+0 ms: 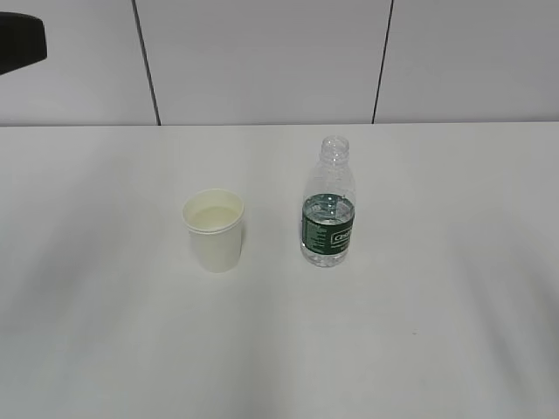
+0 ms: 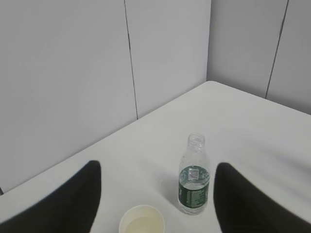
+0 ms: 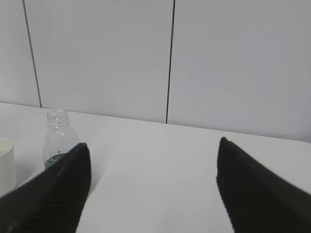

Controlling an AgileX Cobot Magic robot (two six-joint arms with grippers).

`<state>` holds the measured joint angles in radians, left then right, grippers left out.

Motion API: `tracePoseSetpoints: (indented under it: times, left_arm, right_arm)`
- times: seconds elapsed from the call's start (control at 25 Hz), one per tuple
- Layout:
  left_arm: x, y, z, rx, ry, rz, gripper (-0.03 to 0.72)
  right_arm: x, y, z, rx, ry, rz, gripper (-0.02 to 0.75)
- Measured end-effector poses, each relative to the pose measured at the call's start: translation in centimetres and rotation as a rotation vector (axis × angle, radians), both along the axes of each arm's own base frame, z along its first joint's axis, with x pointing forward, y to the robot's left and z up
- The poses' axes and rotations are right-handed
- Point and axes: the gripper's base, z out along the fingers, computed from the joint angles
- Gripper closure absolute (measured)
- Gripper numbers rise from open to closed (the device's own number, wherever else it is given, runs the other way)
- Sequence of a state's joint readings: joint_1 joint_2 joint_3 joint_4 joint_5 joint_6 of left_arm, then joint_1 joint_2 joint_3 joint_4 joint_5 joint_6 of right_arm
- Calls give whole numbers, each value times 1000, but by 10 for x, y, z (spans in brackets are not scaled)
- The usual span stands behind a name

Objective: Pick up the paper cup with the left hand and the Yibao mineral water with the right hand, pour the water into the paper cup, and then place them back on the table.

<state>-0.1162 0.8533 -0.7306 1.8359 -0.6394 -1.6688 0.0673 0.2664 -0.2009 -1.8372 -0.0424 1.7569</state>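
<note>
The cream-white paper cup stands upright on the white table, with liquid in it. The Yibao mineral water bottle, capless with a dark green label, stands upright to its right, apart from it. In the left wrist view my left gripper is open and empty, raised above and on the near side of the cup and the bottle. In the right wrist view my right gripper is open and empty, with the bottle and the cup's edge off to its left.
A grey panelled wall runs along the table's back edge. A black arm part shows at the top left of the exterior view. The table's far corner shows in the left wrist view.
</note>
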Motion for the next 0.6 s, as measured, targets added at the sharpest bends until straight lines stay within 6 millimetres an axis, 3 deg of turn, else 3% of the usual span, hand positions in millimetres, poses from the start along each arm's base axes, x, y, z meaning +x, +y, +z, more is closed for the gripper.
tracePoseSetpoints:
  times: [0.32, 0.6]
  left_arm:
    - [9, 0, -3, -29, 21, 23, 201]
    - [16, 4, 12, -174, -92, 92, 204]
  right_arm:
    - [0, 0, 0, 0, 0, 0, 146]
    - [0, 0, 0, 0, 0, 0, 146]
